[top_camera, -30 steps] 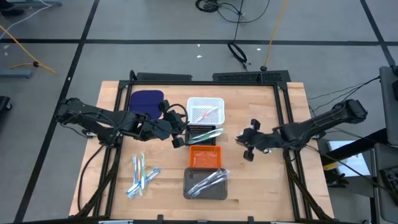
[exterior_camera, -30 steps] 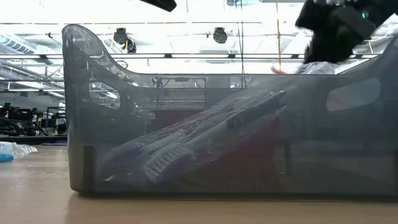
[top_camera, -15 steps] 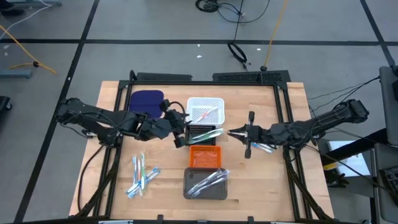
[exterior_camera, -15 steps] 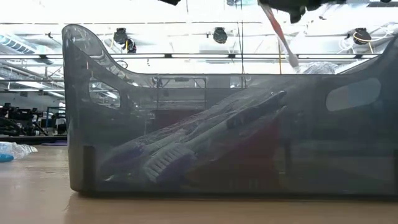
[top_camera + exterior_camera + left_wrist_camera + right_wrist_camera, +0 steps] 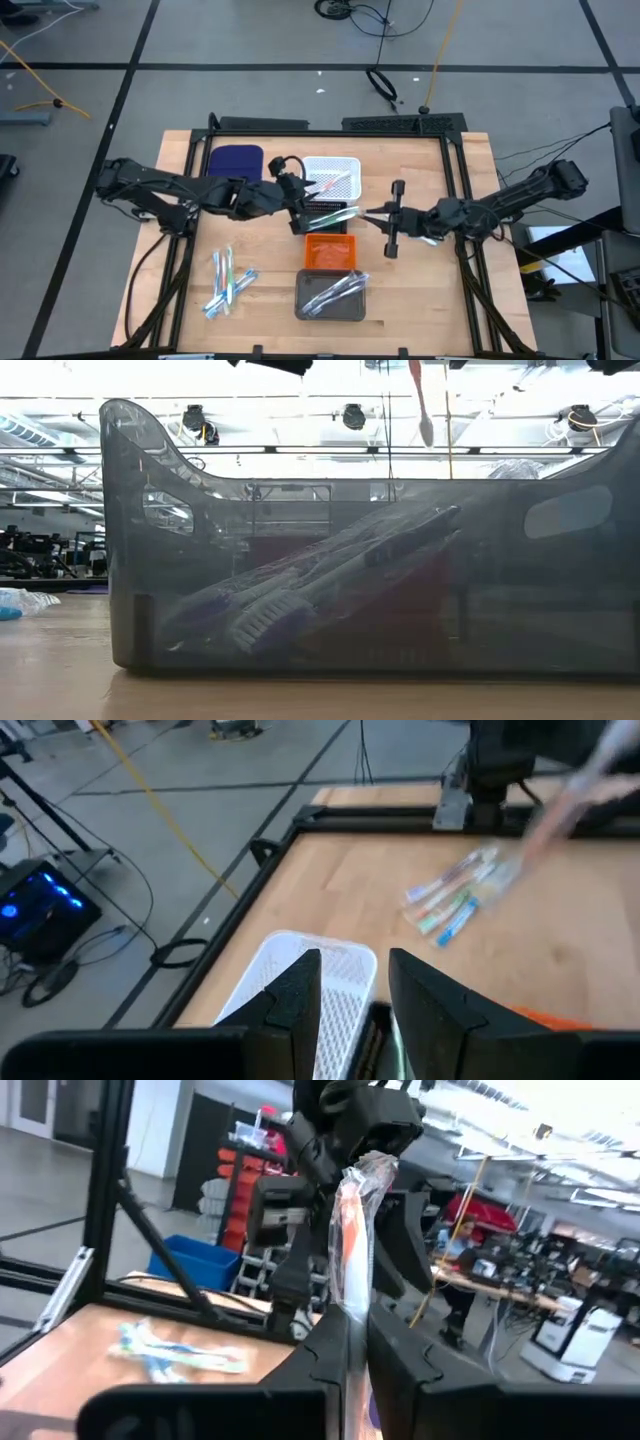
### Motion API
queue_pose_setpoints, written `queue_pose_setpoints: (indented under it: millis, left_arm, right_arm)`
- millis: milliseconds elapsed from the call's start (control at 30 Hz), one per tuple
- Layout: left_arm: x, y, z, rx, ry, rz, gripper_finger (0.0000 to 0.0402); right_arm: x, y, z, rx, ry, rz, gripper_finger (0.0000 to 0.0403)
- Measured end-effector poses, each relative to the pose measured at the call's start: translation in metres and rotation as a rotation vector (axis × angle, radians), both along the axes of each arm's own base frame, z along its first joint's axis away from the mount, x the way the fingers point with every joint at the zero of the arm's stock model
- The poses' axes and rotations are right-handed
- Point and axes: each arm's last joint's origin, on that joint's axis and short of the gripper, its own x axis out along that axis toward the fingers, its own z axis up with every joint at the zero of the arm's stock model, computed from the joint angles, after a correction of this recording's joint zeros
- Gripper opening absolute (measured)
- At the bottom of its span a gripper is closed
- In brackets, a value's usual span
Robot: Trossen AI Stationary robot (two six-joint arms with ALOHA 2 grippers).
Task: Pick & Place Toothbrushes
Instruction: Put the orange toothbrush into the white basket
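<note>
Seen from above, a wooden desk (image 5: 440,290) carries a column of small trays at its middle, with two dark robot arms reaching in from either side. The right tool (image 5: 372,214) is closed tight on a wrapped orange-red toothbrush (image 5: 350,1230), which stands up between its fingers in the right wrist view and hangs down at the top of the low view. This tool sits just to the right of the black tray (image 5: 322,218), above the bare wood. The left tool (image 5: 300,208) hovers at the left edge of the same black tray, its fingers (image 5: 300,995) partly apart with nothing between them. A green toothbrush (image 5: 333,213) lies across the black tray between the two tools. Beyond the left tool is a white mesh tray (image 5: 331,176) holding a red toothbrush (image 5: 330,184). Nearer the desk's front edge from both tools come an orange tray (image 5: 330,252) and then a grey tray (image 5: 303,301) filled with wrapped toothbrushes. A loose pile of blue and green toothbrushes (image 5: 228,280) lies well to the left of the grey tray, and another small bunch (image 5: 460,900) lies behind the right tool. A dark blue pad (image 5: 234,161) sits beside the left arm.
</note>
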Motion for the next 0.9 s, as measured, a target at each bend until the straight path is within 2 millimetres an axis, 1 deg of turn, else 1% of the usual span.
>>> queue_pose_setpoints:
  millis: [100, 167, 233, 333, 367, 433, 533, 667, 767, 833, 900]
  left_arm:
    - [0.005, 0.005, -0.004, -0.001, 0.017, -0.02, 0.0122]
    - [0.014, 0.01, -0.006, -0.025, -0.015, -0.05, 0.0122]
    - [0.016, 0.013, -0.008, -0.041, -0.009, -0.091, 0.0122]
    - [0.026, 0.017, -0.005, -0.066, -0.076, -0.145, 0.0122]
    - [0.027, 0.018, -0.007, -0.064, -0.07, -0.153, 0.0122]
    - [0.03, 0.017, -0.011, -0.059, -0.064, -0.165, 0.0122]
    - [0.036, 0.018, -0.011, -0.058, -0.091, -0.178, 0.0122]
    - [0.044, 0.016, -0.012, -0.074, -0.135, -0.295, 0.0122]
    - [0.051, 0.013, -0.017, -0.085, -0.143, -0.361, 0.0122]
    - [0.052, 0.012, -0.021, -0.086, -0.125, -0.371, 0.0122]
    - [0.057, 0.01, -0.025, -0.068, -0.129, -0.384, 0.0123]
  right_arm:
    - [0.004, -0.002, 0.0, -0.01, -0.028, 0.002, 0.0014]
    - [0.005, -0.004, 0.0, -0.019, -0.037, 0.032, 0.0014]
    - [0.008, -0.007, 0.001, -0.01, -0.06, 0.056, 0.0014]
    - [0.009, -0.008, 0.001, -0.012, -0.071, 0.074, 0.0014]
    - [0.009, -0.009, 0.002, -0.018, -0.079, 0.085, 0.0014]
    - [0.009, -0.009, 0.003, -0.019, -0.093, 0.087, 0.0014]
    - [0.009, -0.009, 0.004, -0.033, -0.11, 0.086, 0.0014]
    - [0.009, -0.009, 0.005, -0.043, -0.123, 0.128, 0.0014]
    - [0.009, -0.009, 0.006, -0.042, -0.124, 0.127, 0.0014]
    - [0.009, -0.009, 0.005, -0.042, -0.123, 0.127, 0.0014]
    - [0.009, -0.009, 0.006, -0.041, -0.125, 0.127, 0.0014]
